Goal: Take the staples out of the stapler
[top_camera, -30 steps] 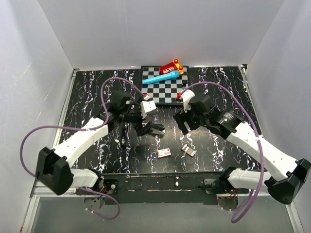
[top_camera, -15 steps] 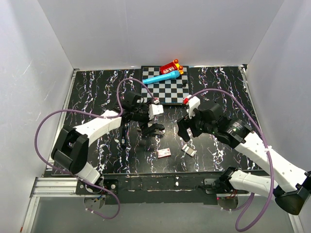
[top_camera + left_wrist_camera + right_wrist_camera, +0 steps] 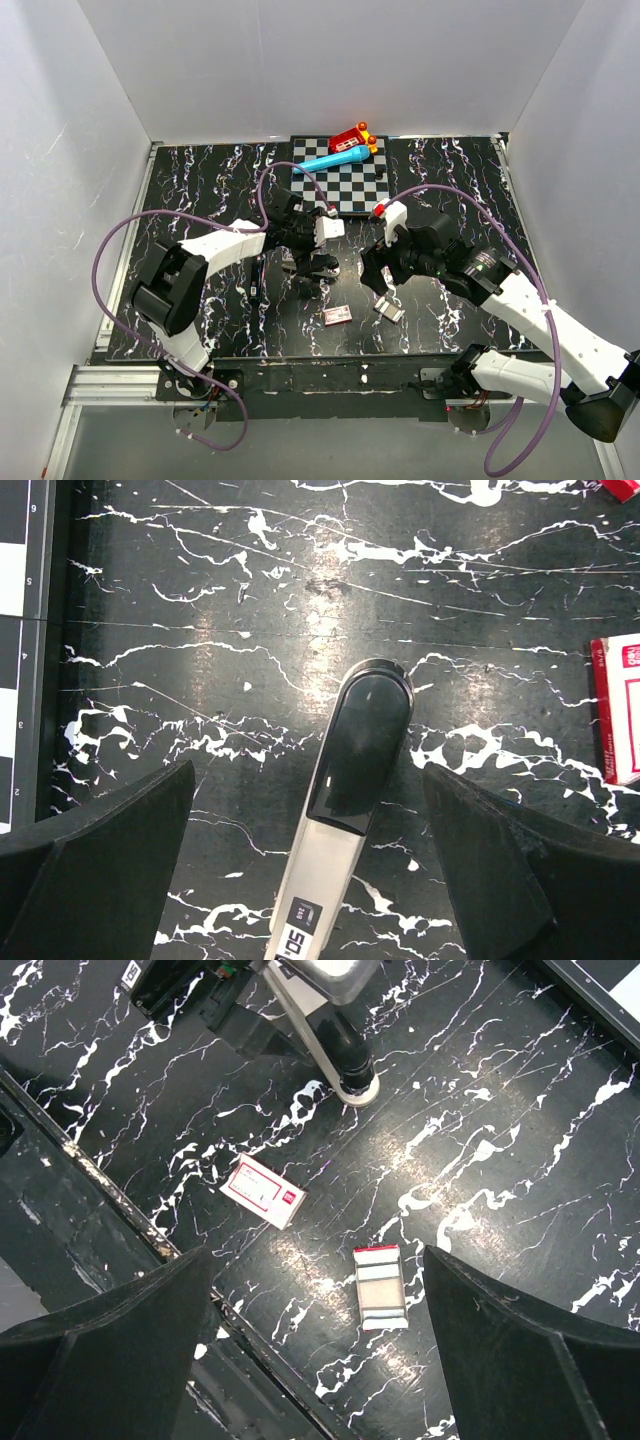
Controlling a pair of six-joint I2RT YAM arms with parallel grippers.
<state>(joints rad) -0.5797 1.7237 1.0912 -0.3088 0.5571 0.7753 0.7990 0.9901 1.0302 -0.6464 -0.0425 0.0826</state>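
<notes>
Plainly, left hand (image 3: 306, 770) gapes over the stapler (image 3: 360, 745) — right hand (image 3: 315, 1253) gapes above staples (image 3: 381, 1296).

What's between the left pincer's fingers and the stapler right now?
Only bare tabletop. The left wrist view shows the stapler lying between the open left pincer fingers, touching neither.

Between the left gripper's (image 3: 308, 780) black fingers (image 3: 100, 870), the stapler (image 3: 358, 745) shows glossy dark grey over silver, on a black table (image 3: 200, 600) veined white.

The left arm (image 3: 225, 243) and right arm (image 3: 540, 315) are white-linked, black-jointed, trailing purple cables (image 3: 150, 214).
</notes>
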